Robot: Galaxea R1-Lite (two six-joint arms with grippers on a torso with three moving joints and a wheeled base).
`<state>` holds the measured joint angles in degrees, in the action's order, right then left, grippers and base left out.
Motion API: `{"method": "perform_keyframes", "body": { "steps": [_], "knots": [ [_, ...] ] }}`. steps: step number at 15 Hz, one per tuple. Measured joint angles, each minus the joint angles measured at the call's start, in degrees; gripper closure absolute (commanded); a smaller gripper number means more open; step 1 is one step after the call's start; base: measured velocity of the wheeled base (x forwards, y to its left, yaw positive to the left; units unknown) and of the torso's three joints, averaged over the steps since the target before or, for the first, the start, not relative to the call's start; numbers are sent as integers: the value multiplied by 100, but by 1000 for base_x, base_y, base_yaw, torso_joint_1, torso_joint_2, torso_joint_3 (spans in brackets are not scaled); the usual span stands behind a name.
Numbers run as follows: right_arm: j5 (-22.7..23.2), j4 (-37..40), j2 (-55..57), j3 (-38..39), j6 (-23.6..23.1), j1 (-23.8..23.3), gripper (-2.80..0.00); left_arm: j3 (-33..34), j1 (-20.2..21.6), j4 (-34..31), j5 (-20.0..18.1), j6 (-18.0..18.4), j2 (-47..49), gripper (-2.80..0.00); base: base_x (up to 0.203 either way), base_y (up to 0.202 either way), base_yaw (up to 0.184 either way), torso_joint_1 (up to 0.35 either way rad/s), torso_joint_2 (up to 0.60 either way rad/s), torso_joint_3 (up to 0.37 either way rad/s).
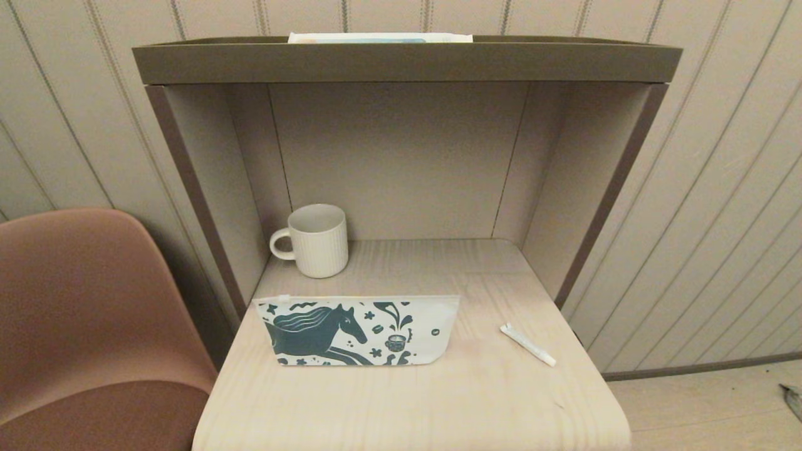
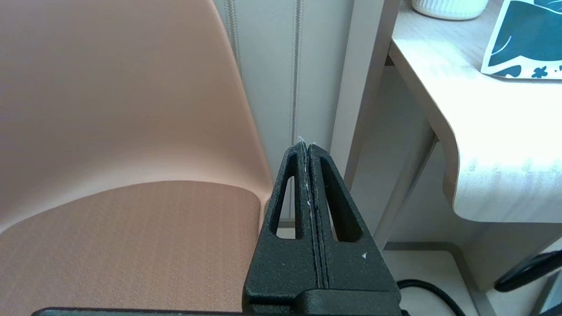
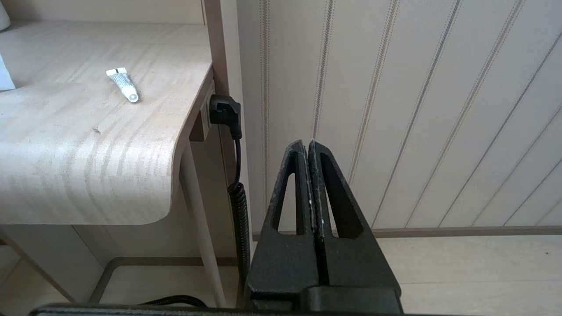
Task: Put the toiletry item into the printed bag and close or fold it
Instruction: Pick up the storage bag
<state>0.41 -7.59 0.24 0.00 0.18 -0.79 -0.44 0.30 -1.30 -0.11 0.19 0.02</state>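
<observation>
Tabletop (image 1: 438, 401) contents: printed bag (image 1: 357, 331) standing upright near the front edge, toiletry item (image 1: 527, 344) lying flat well apart to its right, white mug (image 1: 317, 240) behind the bag (back left corner). Left gripper (image 2: 306, 147) parked low beside the chair (image 2: 109, 131), jaws together and empty. Right gripper (image 3: 307, 145) parked low off the tabletop's right side, jaws likewise together.

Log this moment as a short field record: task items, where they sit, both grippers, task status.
tube: toiletry item lies flat on the table, right of the bag, apart from it
bag: printed bag stands mid-table, in front of the mug
left gripper: shut, empty, low beside the chair
right gripper: shut, empty, low right of the table
status: tube not yet in bag
</observation>
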Motion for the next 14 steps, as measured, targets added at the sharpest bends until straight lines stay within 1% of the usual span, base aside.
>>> {"method": "perform_keyframes", "body": {
  "steps": [4, 8, 9, 10, 11, 12, 14],
  "knots": [
    [1, 0, 2, 0, 0, 2, 0, 0, 2, 1, 11, 16, 0, 0, 0, 0, 0, 0, 0, 0],
    [1, 0, 2, 0, 0, 0, 0, -60, 2, -51, 27, 108, 0, 0, 0, 0, 0, 0, 0, 0],
    [1, 0, 2, 0, 0, 0, 0, -254, 5, -133, -1, 119, 9, 0, 0, 0, 0, 0, 0, 0],
    [2, 0, 2, 0, -2, 0, 0, -632, 2, -185, -80, 117, 49, 0, 0, 0, 0, 0, 0, 0],
    [1, 0, 2, 0, 0, 0, 0, -1090, 2, -358, -249, 110, 160, 0, 0, 0, 0, 0, 0, 0],
    [1, 0, 2, 0, 0, 0, 0, -1529, 2, -470, -462, 66, 345, 0, 0, 0, 0, 0, 0, 0],
    [1, 0, 2, 0, 0, 0, 0, -2334, -9, -642, -1047, -192, 1004, 0, 0, 0, 0, 0, 0, 0]
  ]
}}
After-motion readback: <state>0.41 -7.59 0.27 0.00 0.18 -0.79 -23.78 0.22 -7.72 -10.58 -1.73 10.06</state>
